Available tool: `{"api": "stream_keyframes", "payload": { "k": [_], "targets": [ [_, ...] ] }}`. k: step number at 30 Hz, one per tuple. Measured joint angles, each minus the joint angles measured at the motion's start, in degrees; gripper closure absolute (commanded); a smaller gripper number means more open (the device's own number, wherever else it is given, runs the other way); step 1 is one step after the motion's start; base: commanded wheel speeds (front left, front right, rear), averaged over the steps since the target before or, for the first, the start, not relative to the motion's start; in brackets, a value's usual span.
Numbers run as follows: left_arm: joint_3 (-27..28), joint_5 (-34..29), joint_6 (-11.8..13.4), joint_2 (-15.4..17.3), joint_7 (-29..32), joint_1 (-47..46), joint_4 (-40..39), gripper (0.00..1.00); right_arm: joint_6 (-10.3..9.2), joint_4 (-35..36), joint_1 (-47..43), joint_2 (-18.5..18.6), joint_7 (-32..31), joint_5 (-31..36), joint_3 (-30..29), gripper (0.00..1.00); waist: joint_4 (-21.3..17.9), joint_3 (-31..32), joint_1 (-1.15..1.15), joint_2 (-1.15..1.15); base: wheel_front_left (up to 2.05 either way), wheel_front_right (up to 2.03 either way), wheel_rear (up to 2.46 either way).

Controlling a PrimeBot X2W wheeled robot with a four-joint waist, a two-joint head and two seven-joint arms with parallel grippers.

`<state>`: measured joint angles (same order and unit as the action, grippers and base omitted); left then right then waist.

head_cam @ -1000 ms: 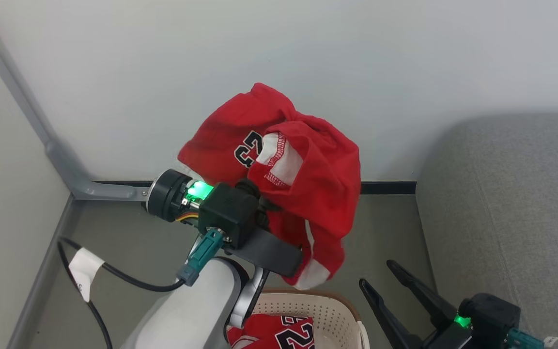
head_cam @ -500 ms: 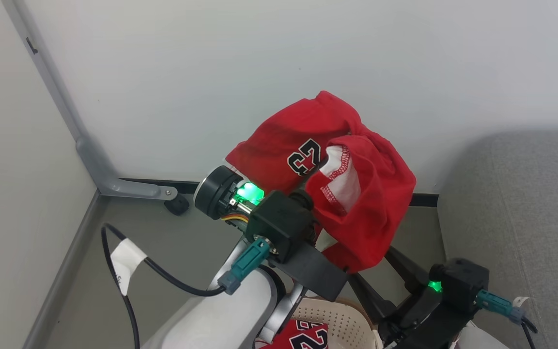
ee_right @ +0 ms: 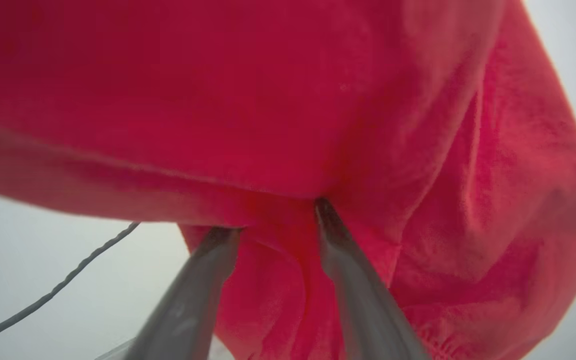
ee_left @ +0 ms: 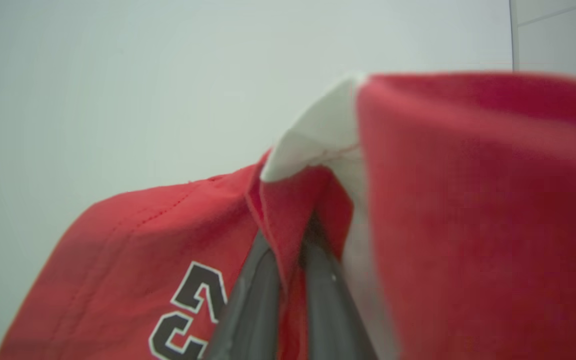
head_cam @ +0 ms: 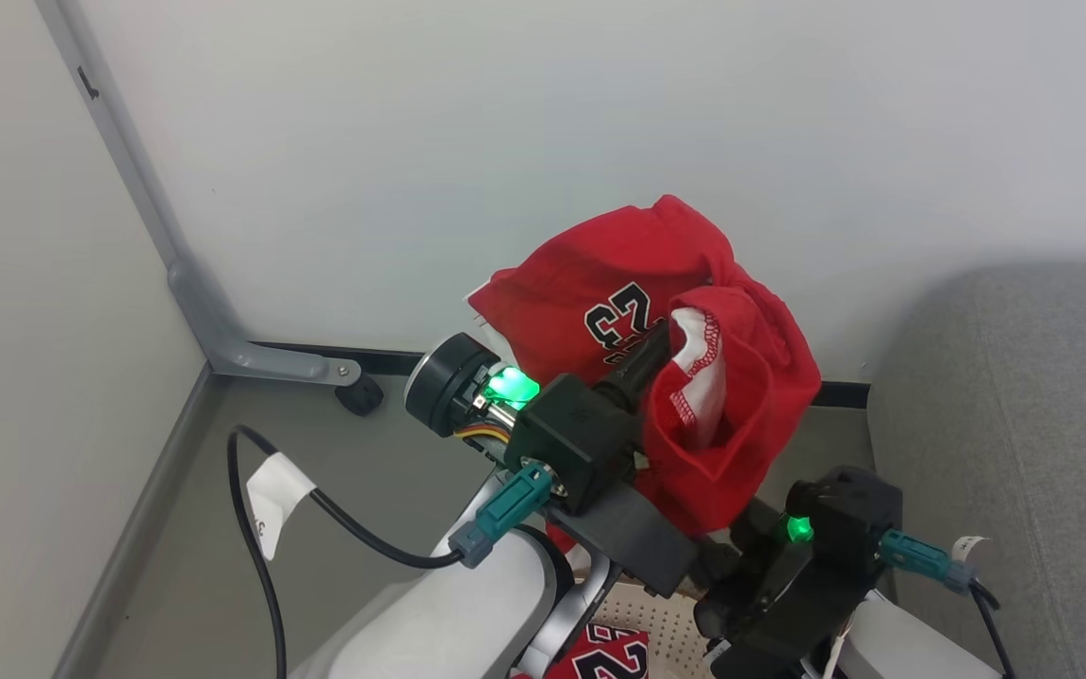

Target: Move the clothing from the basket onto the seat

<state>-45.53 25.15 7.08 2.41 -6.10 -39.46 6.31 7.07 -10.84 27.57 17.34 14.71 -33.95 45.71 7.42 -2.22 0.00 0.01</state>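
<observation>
The left gripper (ee_left: 288, 245) is clamped tight on a fold of a red garment (head_cam: 628, 283), its two dark fingers pressed together with cloth pinched between them; the garment is raised clear of the basket, draped over that gripper, just off the head view's centre toward 3 o'clock, showing black white-edged lettering and a white panel. The right gripper (ee_right: 273, 220) comes up from 5 o'clock under the garment's hanging lower end, its fingers apart with red cloth bulging between the tips, and no firm pinch can be made out. At 6 o'clock the cream perforated basket (head_cam: 661, 622) holds a second red garment (head_cam: 614, 655) with the same lettering, lying inside against its wall. The grey seat (head_cam: 1024, 396) fills the 3 to 4 o'clock edge, bare
</observation>
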Motion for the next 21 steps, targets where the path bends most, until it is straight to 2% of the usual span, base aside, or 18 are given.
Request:
{"api": "stream_keyframes", "payload": {
  "k": [10, 21],
  "targets": [
    [1.3, 0.1, 0.0, 0.0, 0.5, 0.0, 0.2, 1.00, 0.00, -0.8, 0.4, 0.0, 0.0, -1.8, 1.0, 1.00, 0.5, 0.2, 0.00, 0.00, 0.00, 0.00, 0.00],
    [8.1, -2.1, 0.0, -0.1, 0.5, 2.7, 0.5, 1.00, 0.00, 0.3, -0.1, 0.6, 0.0, -2.4, -1.7, 1.00, 0.5, 0.5, 0.00, 0.00, 0.00, 0.00, 0.00]
  ]
}}
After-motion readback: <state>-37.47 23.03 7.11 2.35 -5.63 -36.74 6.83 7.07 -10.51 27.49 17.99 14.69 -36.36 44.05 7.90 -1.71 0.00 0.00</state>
